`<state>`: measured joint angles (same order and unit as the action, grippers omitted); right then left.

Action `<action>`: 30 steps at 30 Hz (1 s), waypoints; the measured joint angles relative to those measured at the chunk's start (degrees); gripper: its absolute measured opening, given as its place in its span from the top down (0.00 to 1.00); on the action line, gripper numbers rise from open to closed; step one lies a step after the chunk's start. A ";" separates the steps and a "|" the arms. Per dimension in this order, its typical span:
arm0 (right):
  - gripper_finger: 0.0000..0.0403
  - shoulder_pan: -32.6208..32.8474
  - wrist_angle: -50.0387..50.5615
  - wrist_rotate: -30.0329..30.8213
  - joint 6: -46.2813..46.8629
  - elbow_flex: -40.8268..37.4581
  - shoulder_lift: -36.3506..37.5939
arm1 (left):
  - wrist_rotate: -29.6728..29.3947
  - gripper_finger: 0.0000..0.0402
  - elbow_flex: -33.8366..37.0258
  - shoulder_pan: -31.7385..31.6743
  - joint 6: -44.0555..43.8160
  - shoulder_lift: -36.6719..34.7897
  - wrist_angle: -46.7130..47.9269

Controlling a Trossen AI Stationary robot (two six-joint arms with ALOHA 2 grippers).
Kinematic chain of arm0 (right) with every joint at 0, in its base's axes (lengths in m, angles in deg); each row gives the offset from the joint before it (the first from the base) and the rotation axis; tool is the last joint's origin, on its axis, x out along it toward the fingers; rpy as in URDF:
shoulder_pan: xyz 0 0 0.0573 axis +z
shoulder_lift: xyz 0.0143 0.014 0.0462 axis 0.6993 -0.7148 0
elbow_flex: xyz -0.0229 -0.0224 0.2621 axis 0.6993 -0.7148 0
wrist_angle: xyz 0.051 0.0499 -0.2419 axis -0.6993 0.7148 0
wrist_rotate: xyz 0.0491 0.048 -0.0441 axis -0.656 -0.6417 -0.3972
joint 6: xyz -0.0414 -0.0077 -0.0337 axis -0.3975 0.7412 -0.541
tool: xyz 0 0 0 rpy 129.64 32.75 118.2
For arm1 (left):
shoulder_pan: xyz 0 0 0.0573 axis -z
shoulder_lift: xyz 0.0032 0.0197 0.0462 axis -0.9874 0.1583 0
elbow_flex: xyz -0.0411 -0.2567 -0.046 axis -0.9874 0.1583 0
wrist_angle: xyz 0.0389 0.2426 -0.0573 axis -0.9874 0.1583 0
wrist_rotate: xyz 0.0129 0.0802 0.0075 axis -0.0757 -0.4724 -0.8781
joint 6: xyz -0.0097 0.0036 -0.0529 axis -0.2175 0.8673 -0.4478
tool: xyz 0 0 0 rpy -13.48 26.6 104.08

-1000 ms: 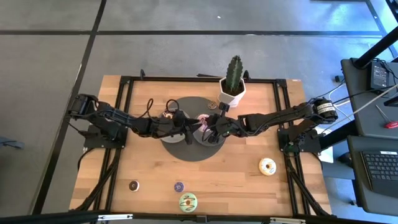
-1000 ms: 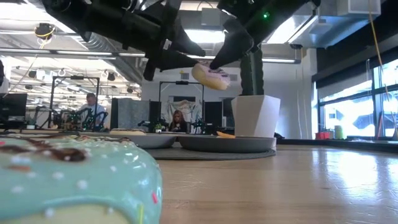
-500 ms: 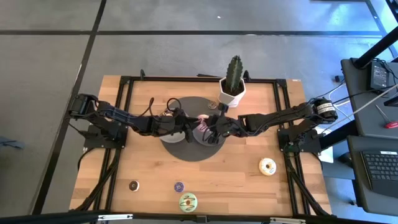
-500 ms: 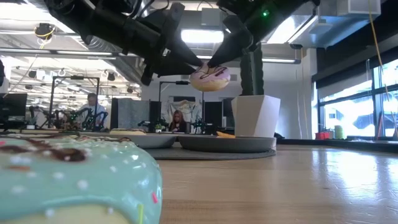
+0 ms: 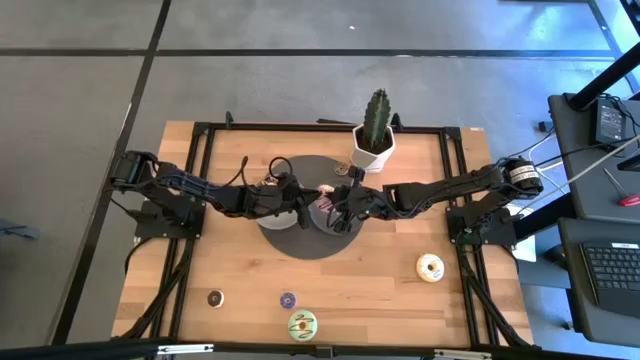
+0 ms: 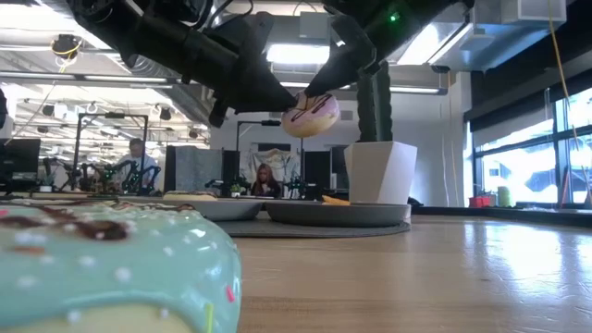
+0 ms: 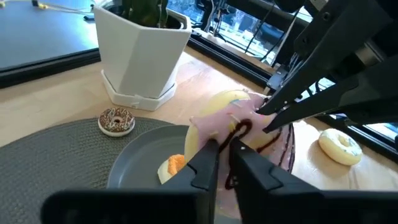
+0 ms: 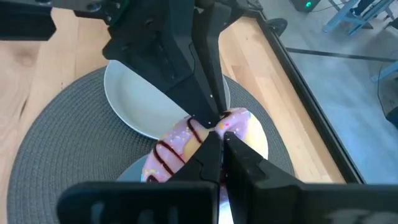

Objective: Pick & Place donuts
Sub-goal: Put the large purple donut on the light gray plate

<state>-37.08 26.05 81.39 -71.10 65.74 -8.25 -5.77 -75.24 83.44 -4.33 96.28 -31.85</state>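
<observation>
Tilted more than before, the glossy pink donut (image 6: pixel 311 115) is pinched between the left gripper (image 5: pixel 302 209) and right gripper (image 5: pixel 335 210), both closed on its rim.

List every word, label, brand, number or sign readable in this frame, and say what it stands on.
None can be read in any view.
The pink donut, pinched by both the left gripper and the right gripper, bears only brown icing squiggles, not letters.
The white cactus pot is blank.
The keyboard and the device beside the table are too small to read.
</observation>
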 joint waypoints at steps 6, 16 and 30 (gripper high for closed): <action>0.97 0.00 0.02 -0.04 0.05 0.00 0.02 | -0.03 0.98 0.00 -0.02 0.93 0.00 -0.02; 0.88 0.04 0.17 -0.43 -1.89 0.08 0.09 | 0.78 0.99 0.00 -0.09 0.95 -1.64 1.39; 0.56 0.56 8.37 2.36 0.13 0.11 6.18 | 5.08 0.99 -0.02 -0.84 -6.24 -11.24 23.91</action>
<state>-36.52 34.41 83.75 -70.97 65.85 -2.07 -0.69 -75.25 82.60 -10.57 85.04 -7.94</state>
